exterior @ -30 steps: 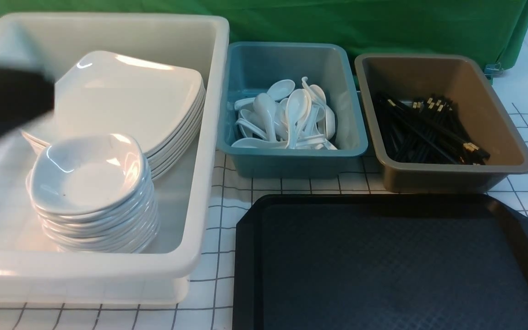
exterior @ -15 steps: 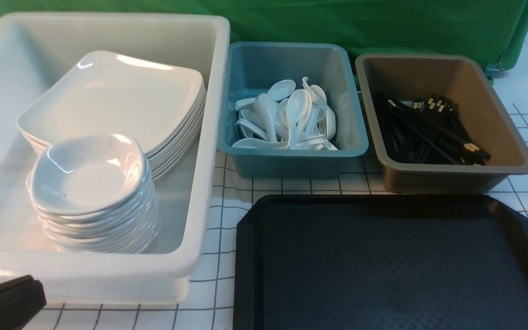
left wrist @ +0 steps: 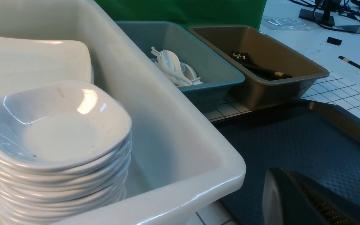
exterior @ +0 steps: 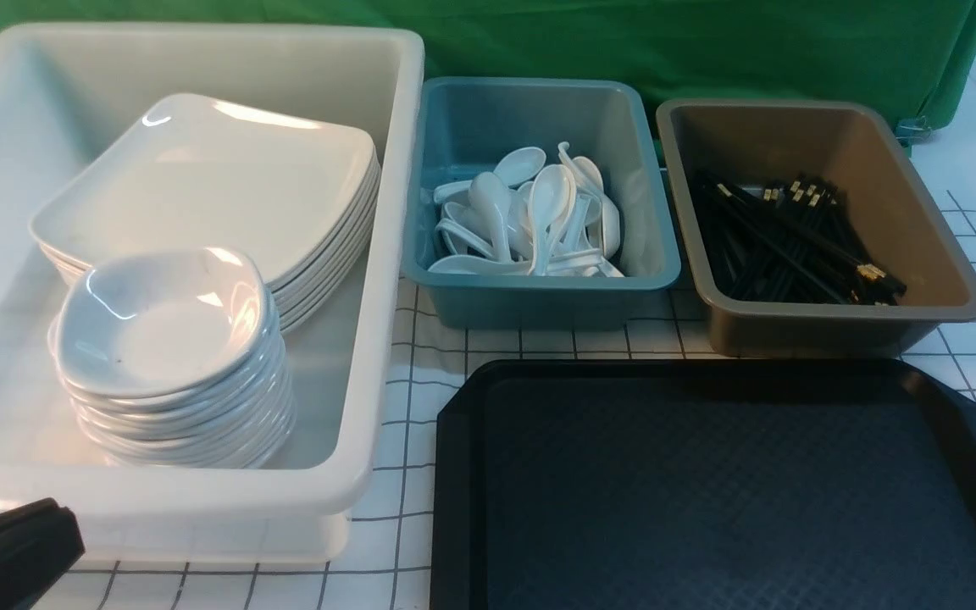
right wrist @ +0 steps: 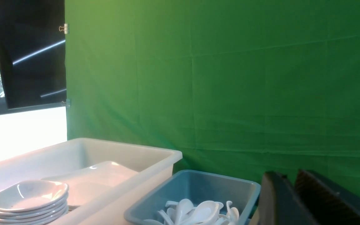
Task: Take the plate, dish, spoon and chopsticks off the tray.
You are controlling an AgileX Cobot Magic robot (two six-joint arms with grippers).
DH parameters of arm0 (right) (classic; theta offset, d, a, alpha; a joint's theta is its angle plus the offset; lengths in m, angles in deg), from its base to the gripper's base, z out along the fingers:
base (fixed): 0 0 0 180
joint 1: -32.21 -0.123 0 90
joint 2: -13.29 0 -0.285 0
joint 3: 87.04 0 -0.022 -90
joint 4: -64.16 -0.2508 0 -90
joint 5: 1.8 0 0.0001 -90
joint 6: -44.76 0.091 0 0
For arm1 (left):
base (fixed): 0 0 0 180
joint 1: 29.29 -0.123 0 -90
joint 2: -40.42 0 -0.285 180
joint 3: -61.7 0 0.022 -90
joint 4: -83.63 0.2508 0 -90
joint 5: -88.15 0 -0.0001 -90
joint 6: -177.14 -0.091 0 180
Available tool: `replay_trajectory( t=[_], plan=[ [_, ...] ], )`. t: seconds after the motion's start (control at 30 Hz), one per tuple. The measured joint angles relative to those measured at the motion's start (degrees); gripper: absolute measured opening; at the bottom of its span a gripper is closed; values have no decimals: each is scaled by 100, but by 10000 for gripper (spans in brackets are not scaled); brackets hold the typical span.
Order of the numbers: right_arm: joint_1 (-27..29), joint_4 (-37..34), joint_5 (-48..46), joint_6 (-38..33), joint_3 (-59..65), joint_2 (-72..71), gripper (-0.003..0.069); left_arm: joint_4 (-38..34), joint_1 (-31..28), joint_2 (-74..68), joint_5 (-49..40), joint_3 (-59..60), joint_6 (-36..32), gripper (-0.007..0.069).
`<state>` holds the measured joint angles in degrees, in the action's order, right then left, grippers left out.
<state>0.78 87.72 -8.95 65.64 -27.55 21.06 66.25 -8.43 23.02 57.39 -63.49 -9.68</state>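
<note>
The black tray [exterior: 708,491] sits at the front right with nothing on it. In the white bin [exterior: 386,254], a stack of square plates [exterior: 217,186] stands behind a stack of small dishes [exterior: 158,322]. White spoons [exterior: 530,220] are piled in the blue bin [exterior: 539,292], and black chopsticks [exterior: 793,246] lie in the brown bin [exterior: 835,326]. My left gripper [exterior: 5,551] is low in front of the white bin's near wall, shut and empty, well to the left of the tray. My right gripper [right wrist: 291,184] hangs high outside the front view, its fingers a narrow gap apart and empty.
A green backdrop [exterior: 623,42] closes off the far side behind the three bins. One black stick [left wrist: 356,66] lies on the gridded table [exterior: 420,364] beyond the brown bin. Cables and small gear [left wrist: 323,12] sit farther back on the right.
The left gripper, blurred over the white bin's left side a second ago, has dropped to the front left corner below the bin. Nothing in the bins or on the tray moved.
</note>
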Motion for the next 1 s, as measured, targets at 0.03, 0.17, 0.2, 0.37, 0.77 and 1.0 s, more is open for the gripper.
replay_trajectory(
  t=[0.03,0.17,0.2,0.37,0.77,1.0],
  plan=[
    [0,0,0,0,0,0,108,0,0,0,0,0,0,-2],
    [0,0,0,6,0,0,117,0,0,0,0,0,0,-2],
    [0,0,0,6,0,0,119,0,0,0,0,0,0,-2],
    [0,0,0,6,0,0,133,257,0,0,63,6,-19,-2],
    [0,0,0,11,1,0,175,1259,-1519,698,2849,1737,-29,-2],
    [0,0,7,9,1,0,185,1357,-2183,964,2290,2267,84,-2]
  ],
)
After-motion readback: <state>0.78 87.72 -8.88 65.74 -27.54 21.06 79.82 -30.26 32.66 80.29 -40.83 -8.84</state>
